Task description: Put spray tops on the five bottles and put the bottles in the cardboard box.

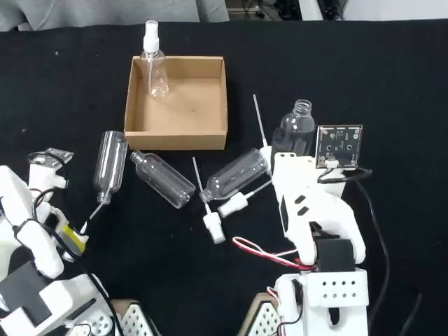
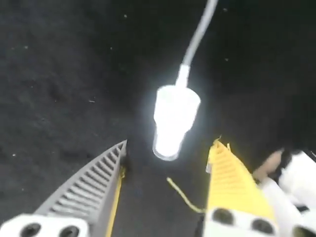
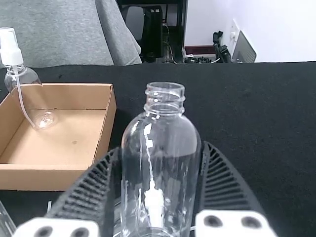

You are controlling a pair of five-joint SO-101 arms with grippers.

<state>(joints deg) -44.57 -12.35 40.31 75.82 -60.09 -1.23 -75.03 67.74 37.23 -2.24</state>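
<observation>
So the right gripper is pinching an uncapped bottle by its body. It's upright with the neck up, I'd guess so a top can drop straight in. At 8 o'clock on the table, the left gripper has its jaws spread either side of a spray top. That top lies flat with its tube pointing off toward 1 o'clock. Nothing's pinched there yet, but it looks lined up for a grab.

The cardboard box sits at 11 o'clock with one finished bottle standing in its 11 o'clock corner, so most of the floor is free for the rest. Just off the box's 6 o'clock wall lie a bare bottle, a second bottle and a third bottle. A loose top and another top are at their 6 o'clock. That pile crowds the middle, so crossing between the arms looks tight. The easy swing room is the bare cloth at the right arm's 3 o'clock.
</observation>
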